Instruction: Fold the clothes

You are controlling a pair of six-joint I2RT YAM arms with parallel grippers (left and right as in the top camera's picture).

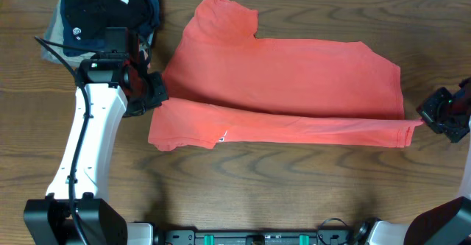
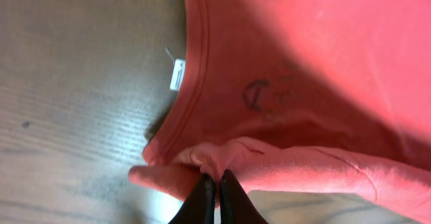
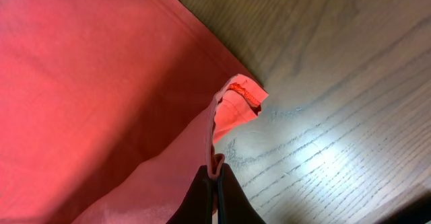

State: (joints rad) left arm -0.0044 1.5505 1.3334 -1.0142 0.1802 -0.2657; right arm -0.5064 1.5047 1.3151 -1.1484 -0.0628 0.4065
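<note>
The coral-red short-sleeved cotton T-shirt (image 1: 294,76) is lying spread on the wooden counter (image 1: 294,201). Its long axis is running left to right. The neck end is pointing left and the hem end right, and one sleeve is sticking out toward the far edge. Along the near side a narrow band of cloth is hanging raised off the counter between the two grippers, stretching the whole length of the shirt. The small white neck label (image 2: 177,75) is showing beside the collar on that near-left part.

The left jaws are pinching a bunched fold of the red cloth just by the collar, at the shirt's left end. The right jaws are closing tight on the hem corner at the far right end, and the cloth is running leftward from them. So the garment is lying between the two arms, each one holding its own end of the near band. The next fold is probably turning on both ends travelling together across the short axis.

Folded dark navy garments (image 1: 107,6) are sitting at the far left, just beyond the white left arm (image 1: 88,142).
</note>
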